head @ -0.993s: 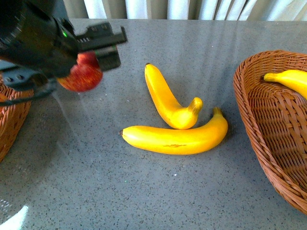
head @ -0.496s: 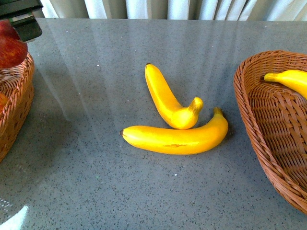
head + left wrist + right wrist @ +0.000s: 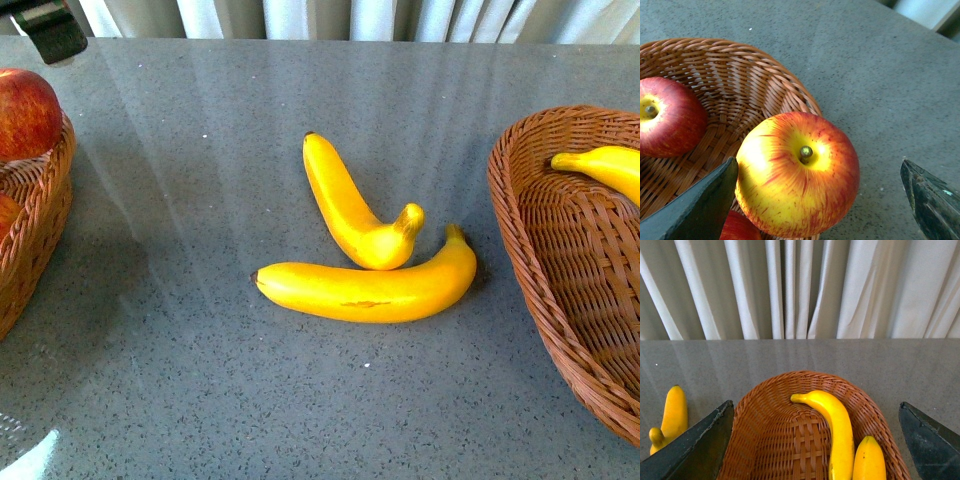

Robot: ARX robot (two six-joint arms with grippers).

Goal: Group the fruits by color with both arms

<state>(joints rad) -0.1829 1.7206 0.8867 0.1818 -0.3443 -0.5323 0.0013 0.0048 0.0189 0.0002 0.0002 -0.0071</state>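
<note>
Two bananas, lower banana (image 3: 365, 290) touching upper banana (image 3: 345, 205), lie mid-frame on the table (image 3: 200, 400) in the front view. Left wrist view: left fingers (image 3: 695, 210) gape empty around the centre apple (image 3: 797, 180) atop the apple basket (image 3: 740, 50), drop apparently done. Right wrist view: right fingers (image 3: 695, 445), wide and empty over the banana basket (image 3: 765, 440), should next fetch a table banana.

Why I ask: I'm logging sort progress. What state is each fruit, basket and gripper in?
left gripper: open, fingers either side of the streaked apple.
streaked apple: ungripped, sitting at the rim of the left basket.
second apple: lying inside the left basket.
long banana and short banana: on the table, touching, unsorted.
right basket: holds a curved banana and a cropped banana.
right gripper: open, empty, over the right basket.
</note>
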